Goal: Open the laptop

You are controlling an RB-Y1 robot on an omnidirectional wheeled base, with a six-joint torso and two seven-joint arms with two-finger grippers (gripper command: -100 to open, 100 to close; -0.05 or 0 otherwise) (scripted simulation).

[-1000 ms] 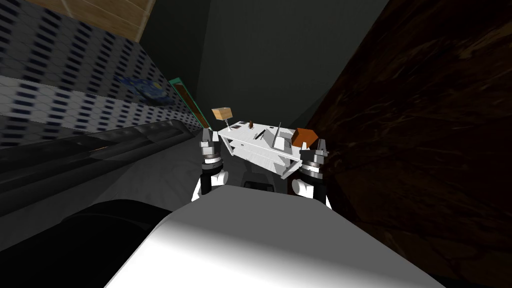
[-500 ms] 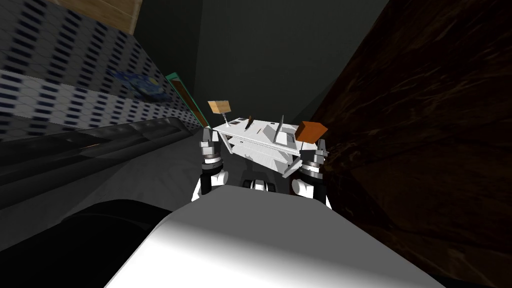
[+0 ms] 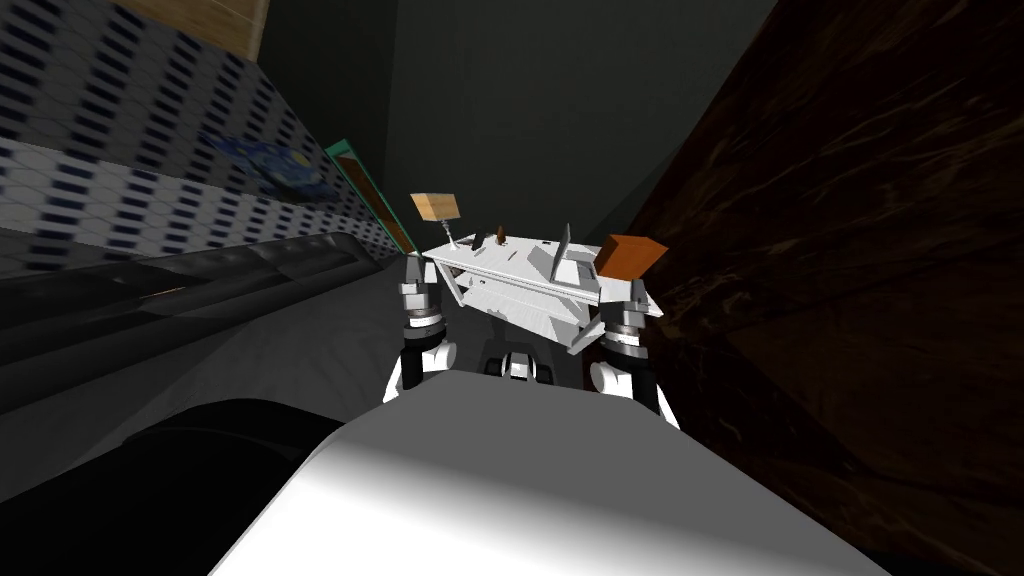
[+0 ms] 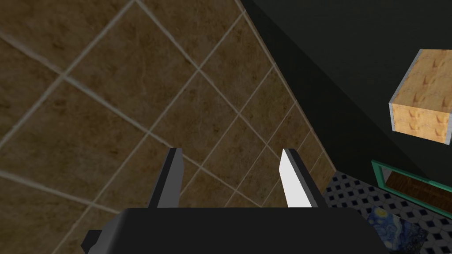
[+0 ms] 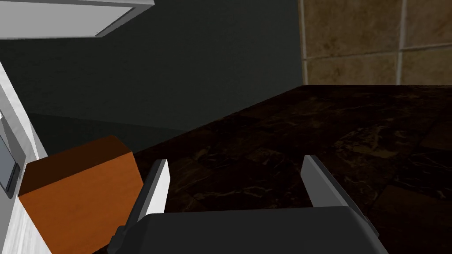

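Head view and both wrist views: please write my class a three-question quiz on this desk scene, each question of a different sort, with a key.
1. True or false: the left hand is shut on something.
2. Which thing lies closest beside the right hand? A a green box; B the orange box; C a blue box.
3. Fill in: in the head view, the tan box is at the robot's ____ end of the white desk.

Key: 1 false, its fingers stand apart and empty; 2 B; 3 left.
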